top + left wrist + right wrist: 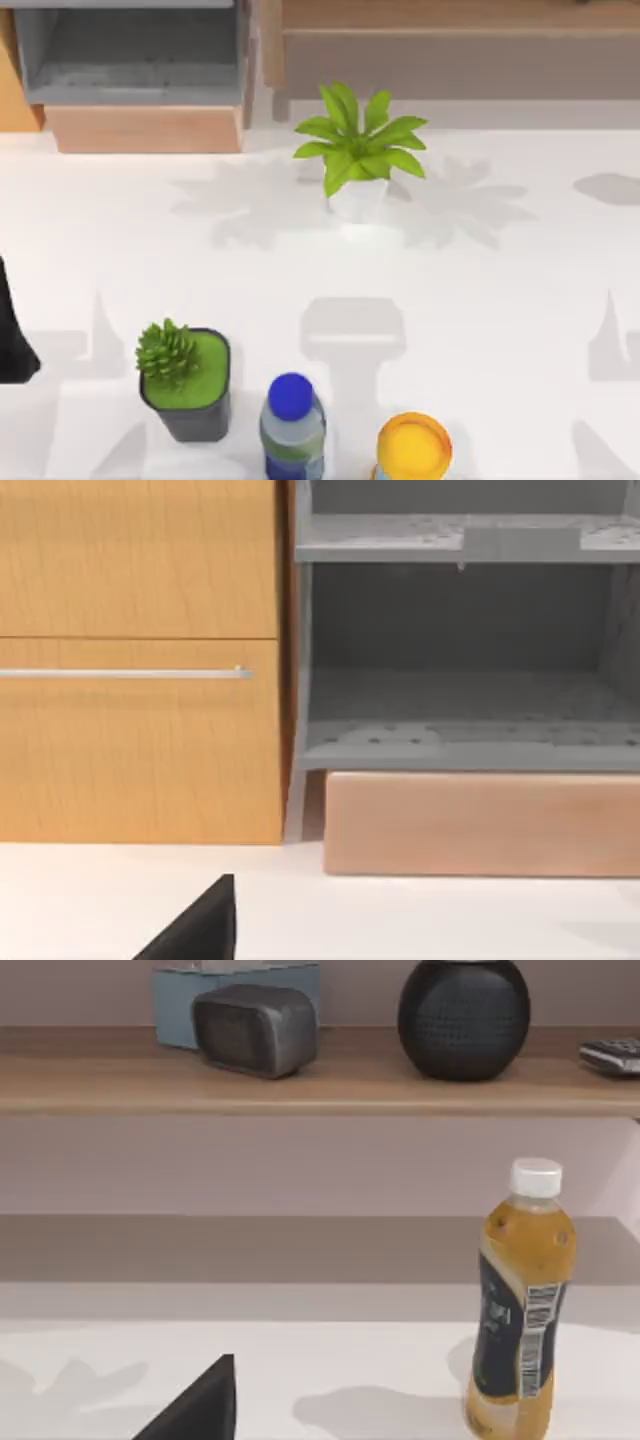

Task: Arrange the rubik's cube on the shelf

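Right wrist view, long tan wooden shelf (pixel 330 1085), grey-brown panel below

Rendered home or living-room setting. White table (pixel 500 300) carries potted plants (pixel 358 150) and drink bottles (pixel 520 1300). Behind it: wooden cabinet (pixel 140 660) with drawer handle, grey open cupboard (pixel 460 650), wooden shelf (pixel 300 1085) bearing round speaker (pixel 463 1018).

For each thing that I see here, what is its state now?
leafy plant: upright in white pot
succulent: upright in dark pot
blue-capped bottle: standing, capped
tea bottle: standing, capped
shelf: holds a speaker, a small grey box
grey compartment: open front
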`<state>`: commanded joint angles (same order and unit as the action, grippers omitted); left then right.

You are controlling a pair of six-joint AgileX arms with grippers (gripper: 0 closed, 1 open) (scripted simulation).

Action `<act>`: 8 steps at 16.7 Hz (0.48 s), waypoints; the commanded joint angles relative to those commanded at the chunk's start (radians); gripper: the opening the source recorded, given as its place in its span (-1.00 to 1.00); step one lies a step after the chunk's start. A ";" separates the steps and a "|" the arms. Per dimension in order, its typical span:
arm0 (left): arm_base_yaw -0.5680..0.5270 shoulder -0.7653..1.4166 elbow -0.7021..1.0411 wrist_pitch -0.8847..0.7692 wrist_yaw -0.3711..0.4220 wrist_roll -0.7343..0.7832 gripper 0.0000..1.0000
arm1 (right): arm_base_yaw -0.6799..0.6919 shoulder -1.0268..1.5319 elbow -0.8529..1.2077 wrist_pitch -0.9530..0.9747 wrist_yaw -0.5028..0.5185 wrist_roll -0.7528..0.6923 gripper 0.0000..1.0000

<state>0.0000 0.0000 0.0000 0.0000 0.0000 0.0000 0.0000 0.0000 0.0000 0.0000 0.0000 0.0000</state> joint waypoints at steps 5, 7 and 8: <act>0.013 0.058 0.025 0.029 0.008 0.038 1.00 | 0.000 0.000 0.000 0.000 0.000 0.000 1.00; 0.032 0.140 0.064 0.072 0.022 0.095 1.00 | 0.000 0.000 0.000 0.000 0.000 0.000 1.00; 0.043 0.193 0.090 0.102 0.031 0.133 1.00 | 0.000 0.000 0.000 0.000 0.000 0.000 1.00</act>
<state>0.0434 0.1932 0.0903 0.1017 0.0314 0.1330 0.0000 0.0000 0.0000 0.0000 0.0000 0.0000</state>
